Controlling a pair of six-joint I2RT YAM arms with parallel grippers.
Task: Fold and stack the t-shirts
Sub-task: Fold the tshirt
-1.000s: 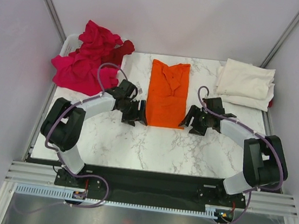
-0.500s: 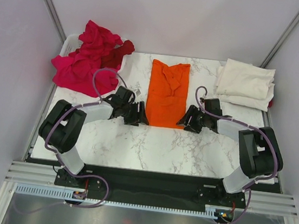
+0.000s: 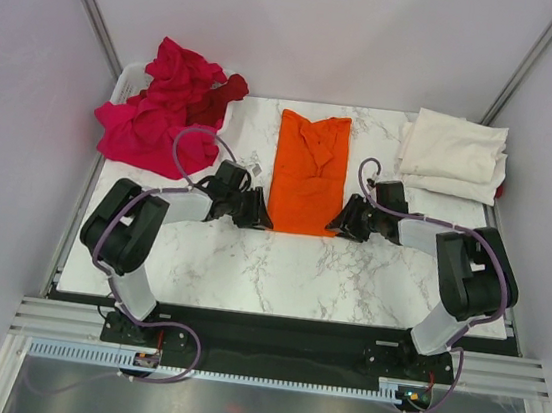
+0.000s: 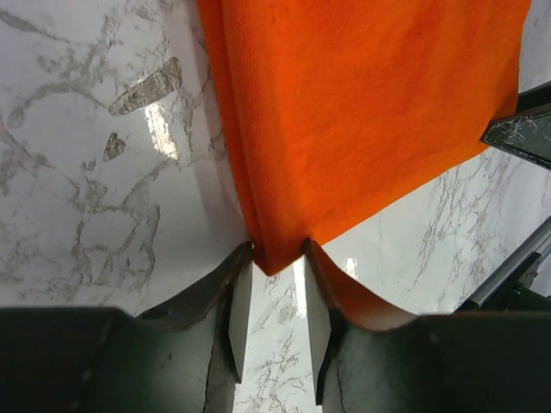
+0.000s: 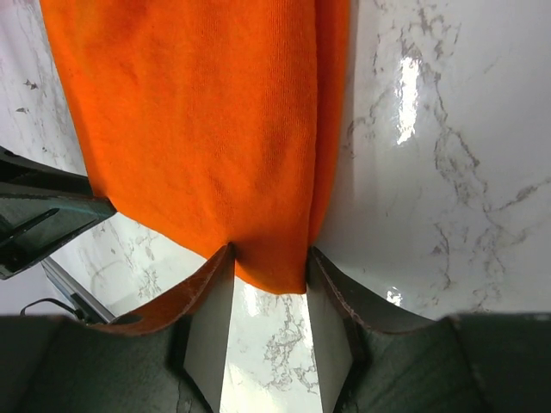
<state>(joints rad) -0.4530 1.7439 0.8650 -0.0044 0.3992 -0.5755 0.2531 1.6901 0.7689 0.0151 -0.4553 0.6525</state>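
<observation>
The bright orange t-shirt (image 3: 309, 170) lies folded into a long strip at the middle of the marble table (image 3: 279, 267). My left gripper (image 3: 260, 210) is low at its near left corner, jaws open, with that corner (image 4: 280, 249) between the fingertips (image 4: 277, 258). My right gripper (image 3: 340, 221) is low at the near right corner, jaws open around the cloth edge (image 5: 269, 258). The orange cloth fills the upper part of both wrist views (image 4: 362, 103) (image 5: 198, 112). Each view shows the other gripper's dark finger at its edge.
A crumpled pile of magenta-pink shirts (image 3: 155, 121) with a dark red one (image 3: 221, 97) sits at the back left, over a white bin rim (image 3: 129, 76). Folded cream-white shirts (image 3: 454, 153) are stacked at the back right. Grey walls enclose the table.
Both grippers have moved inward and down to the shirt's near corners, which now sit between their fingers. The shirt has not shifted.
</observation>
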